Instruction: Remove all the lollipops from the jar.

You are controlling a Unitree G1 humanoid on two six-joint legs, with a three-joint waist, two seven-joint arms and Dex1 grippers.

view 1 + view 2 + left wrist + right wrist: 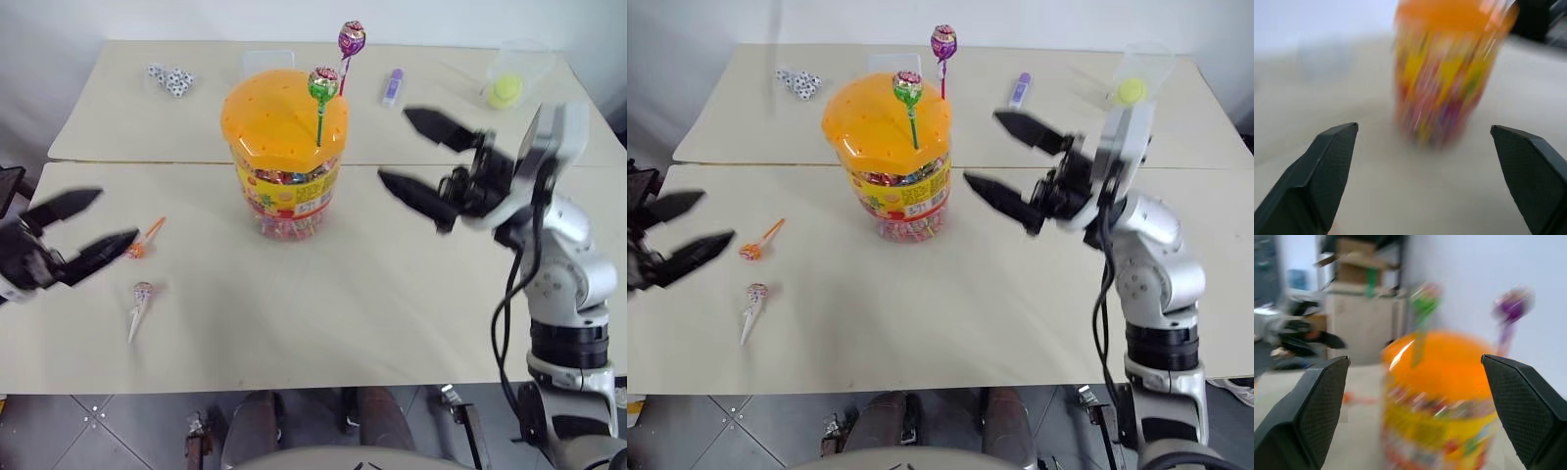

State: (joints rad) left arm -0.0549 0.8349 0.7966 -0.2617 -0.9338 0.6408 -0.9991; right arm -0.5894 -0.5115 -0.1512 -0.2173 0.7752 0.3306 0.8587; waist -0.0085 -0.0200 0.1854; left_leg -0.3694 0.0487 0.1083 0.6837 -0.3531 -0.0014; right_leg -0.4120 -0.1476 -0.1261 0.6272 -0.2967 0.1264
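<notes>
You have both the left gripper (83,231) and right gripper (409,150) spread wide and empty; two lollipops (323,84) stand in the jar (284,162).

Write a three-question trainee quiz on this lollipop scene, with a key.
1. How many lollipops still stand in the jar's orange lid?
2. True or false: the right gripper holds the green lollipop.
3. The orange lollipop and white lollipop lie on the table nearest which gripper: A) left B) right?

Key: 1. Two, green and purple. 2. False; its fingers are open and empty. 3. A.
</notes>
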